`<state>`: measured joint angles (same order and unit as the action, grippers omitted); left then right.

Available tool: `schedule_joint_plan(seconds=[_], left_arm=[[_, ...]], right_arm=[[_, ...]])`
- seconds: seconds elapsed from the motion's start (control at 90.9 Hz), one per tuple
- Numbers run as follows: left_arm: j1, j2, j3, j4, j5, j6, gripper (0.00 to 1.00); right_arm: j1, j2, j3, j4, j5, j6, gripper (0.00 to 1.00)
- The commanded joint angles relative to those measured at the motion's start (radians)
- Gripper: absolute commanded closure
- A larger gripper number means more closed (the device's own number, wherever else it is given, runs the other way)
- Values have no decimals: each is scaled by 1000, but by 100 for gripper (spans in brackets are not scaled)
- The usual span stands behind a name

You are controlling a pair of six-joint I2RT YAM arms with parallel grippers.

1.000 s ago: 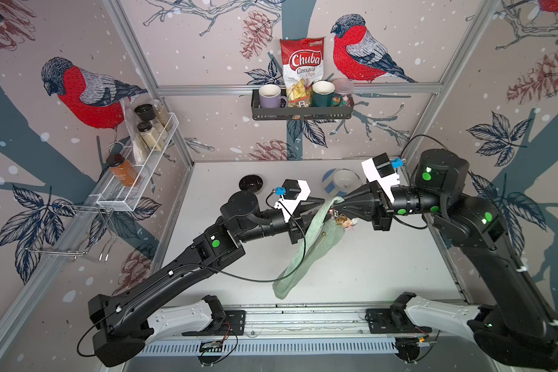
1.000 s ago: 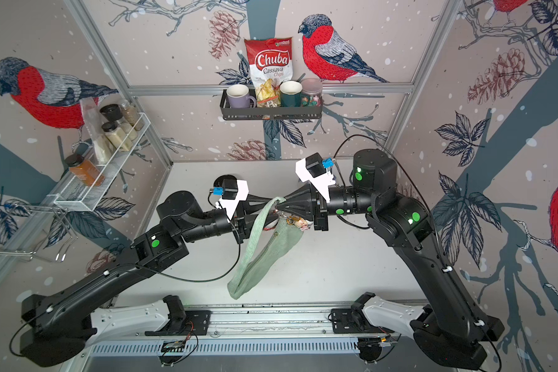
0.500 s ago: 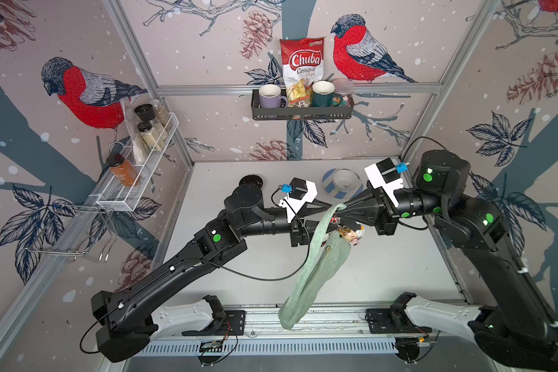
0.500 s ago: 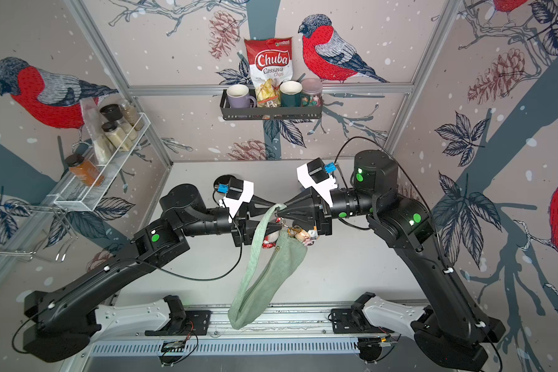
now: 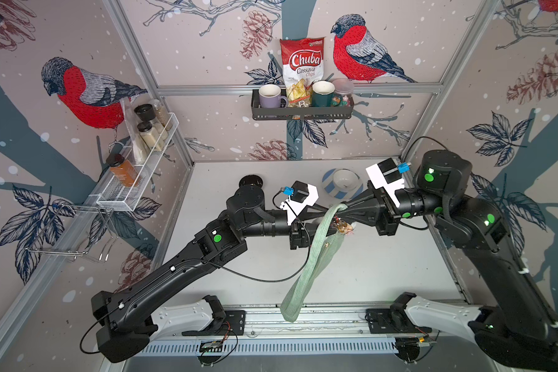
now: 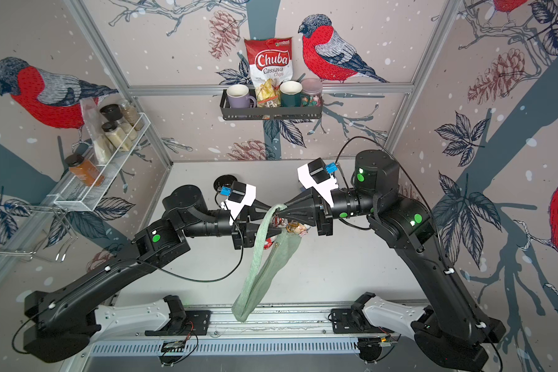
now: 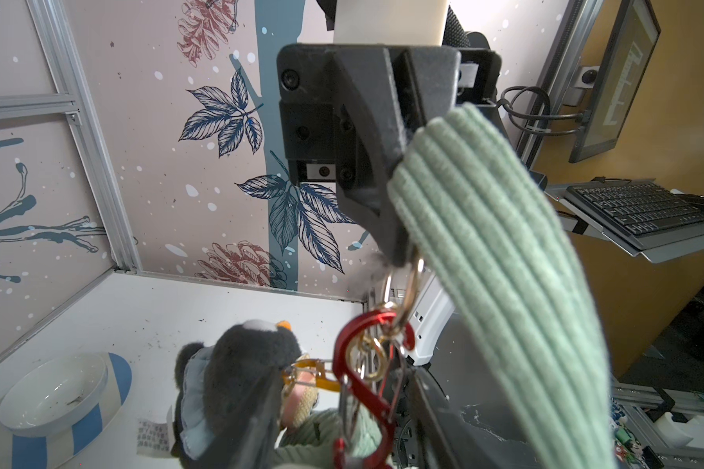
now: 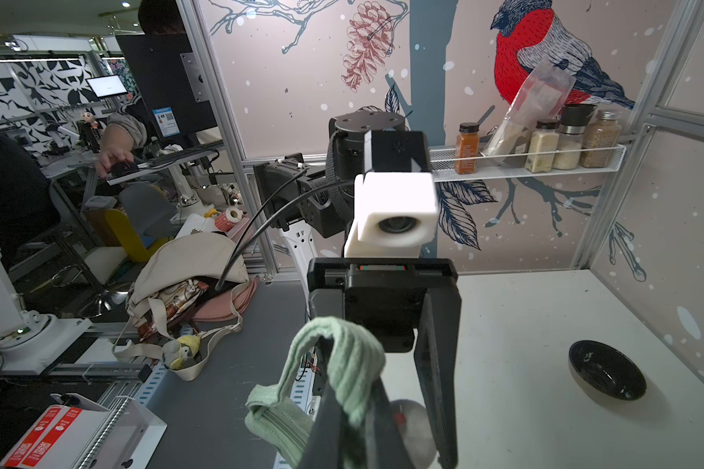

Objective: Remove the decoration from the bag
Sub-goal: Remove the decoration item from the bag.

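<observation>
Above table (image 5: pixel 384 273), ribbed sage-green bag (image 6: pixel 282 257) hangs; right jaws pinch strap (image 7: pixel 484 243), left jaws spread by plush decoration (image 7: pixel 236 365).

Centre, mid-air: closed off by the two arms, which are met nose to nose; the bag (image 5: pixel 306 273) is hung there by its strap (image 5: pixel 326 225) over the closed right gripper (image 5: pixel 344 207).
Left gripper (image 7: pixel 346 381): the gap between its parted fingers is taken up by a red carabiner (image 7: pixel 366 365) and a plush toy (image 7: pixel 236 365).
Table back: a black bowl (image 5: pixel 251 181) and a blue-striped dish (image 5: pixel 328 190) are set well apart.
Table (image 5: pixel 384 267) front right: bare surface is left beside the bag.
</observation>
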<state>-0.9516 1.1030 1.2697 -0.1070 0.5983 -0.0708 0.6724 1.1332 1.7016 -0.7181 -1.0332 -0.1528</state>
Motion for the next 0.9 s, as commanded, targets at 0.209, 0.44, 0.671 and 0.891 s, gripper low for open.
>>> schedule_joint_plan(seconds=[0.209,0.44,0.671,0.891], left_arm=[[3,-15,-15,54,-84,10,50],[4,-14,-15,64,-59,7,58],[3,-7,-12,77,-24,-1,53],[3,-8,-13,76,-27,-2,57]], right_arm=[[5,0,3,46,-12,30,100],[7,-2,3,42,-11,30,100],[8,2,-4,37,-14,25,100],[9,2,-2,34,-14,23,100]])
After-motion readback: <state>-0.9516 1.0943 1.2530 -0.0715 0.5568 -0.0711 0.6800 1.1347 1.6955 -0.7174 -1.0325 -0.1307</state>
